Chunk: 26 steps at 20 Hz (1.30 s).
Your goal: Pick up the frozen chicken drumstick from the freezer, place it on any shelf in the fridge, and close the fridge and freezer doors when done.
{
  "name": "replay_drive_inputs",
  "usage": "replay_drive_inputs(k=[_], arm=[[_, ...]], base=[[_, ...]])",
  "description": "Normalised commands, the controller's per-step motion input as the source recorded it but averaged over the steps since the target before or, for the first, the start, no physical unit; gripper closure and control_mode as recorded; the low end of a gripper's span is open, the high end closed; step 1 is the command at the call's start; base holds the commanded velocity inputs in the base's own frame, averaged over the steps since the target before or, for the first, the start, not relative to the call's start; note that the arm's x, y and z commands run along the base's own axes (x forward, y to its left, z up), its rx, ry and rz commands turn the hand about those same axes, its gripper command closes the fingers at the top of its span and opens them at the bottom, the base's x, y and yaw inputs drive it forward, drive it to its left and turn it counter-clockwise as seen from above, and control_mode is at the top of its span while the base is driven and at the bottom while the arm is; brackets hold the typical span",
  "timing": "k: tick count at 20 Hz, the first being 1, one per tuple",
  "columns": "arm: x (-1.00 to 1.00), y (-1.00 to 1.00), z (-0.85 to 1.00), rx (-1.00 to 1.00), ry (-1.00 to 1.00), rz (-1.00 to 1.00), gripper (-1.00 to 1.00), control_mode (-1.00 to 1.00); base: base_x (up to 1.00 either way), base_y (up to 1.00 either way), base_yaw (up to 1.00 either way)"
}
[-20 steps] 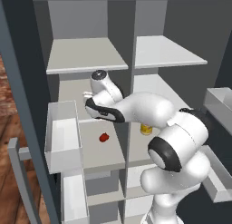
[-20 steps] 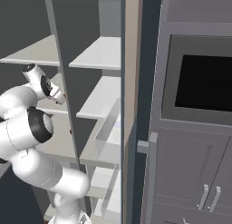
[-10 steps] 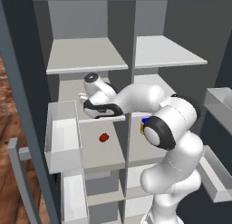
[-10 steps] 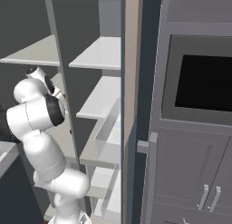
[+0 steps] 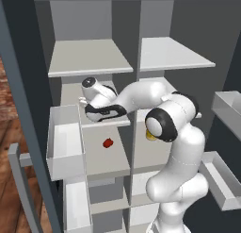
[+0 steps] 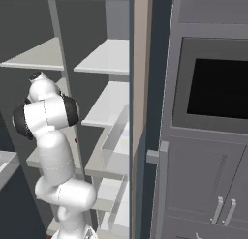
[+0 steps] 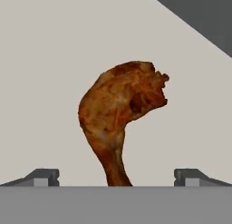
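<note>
There's the drumstick (image 7: 118, 123), lying flat on a pale grey shelf, bulbous end up toward the top of the hand view and the thin end running down between the two fingertips (image 7: 43, 177). The gripper (image 7: 118, 177) is spread wide, one tip well off to each side of the bone, nothing clamped, neither tip touching the meat.

From the left base view, the hand (image 5: 96, 104) is reaching into the left-hand column, down over a shelf (image 5: 70, 93) that sits just below the top one; the drumstick itself is hidden there behind the hand. One level lower, a small red lump (image 5: 108, 143) lies on the next shelf, well clear of the hand. A yellow jar (image 5: 150, 134) peeks out in the right-hand column, mostly covered by the arm's elbow. Open bins (image 5: 63, 142) hang off the door on the left, more bins (image 5: 228, 107) on the right.

From the right base view, the arm (image 6: 46, 117) stretches away into the open cabinet, the slate door (image 6: 138, 88) edge-on beside it, and a dark oven window (image 6: 218, 88) off to the right.
</note>
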Motion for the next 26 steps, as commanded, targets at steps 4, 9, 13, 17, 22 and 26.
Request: replay_drive_inputs(k=[4, 9, 13, 17, 22, 26], arm=[[0.26, 0.16, -0.60, 0.00, 0.00, 0.00, 1.00, -1.00], [0.04, 0.13, -0.70, 0.00, 0.00, 0.00, 1.00, -1.00], [-0.23, 0.01, -0.53, 0.00, -0.04, 0.02, 1.00, -1.00], [-0.84, -0.01, -0.40, 0.02, -0.20, 0.03, 1.00, -1.00], [-0.86, -0.10, -0.34, 0.07, -0.31, 0.11, 1.00, -1.00], [-0.03, -0.50, 0.38, 0.15, -0.01, 0.16, 1.00, -1.00]], base=[[0.00, 0.00, 0.00], [0.00, 0.00, 0.00], [0.00, 0.00, 0.00], [0.00, 0.00, 0.00], [0.00, 0.00, 0.00], [0.00, 0.00, 0.00]])
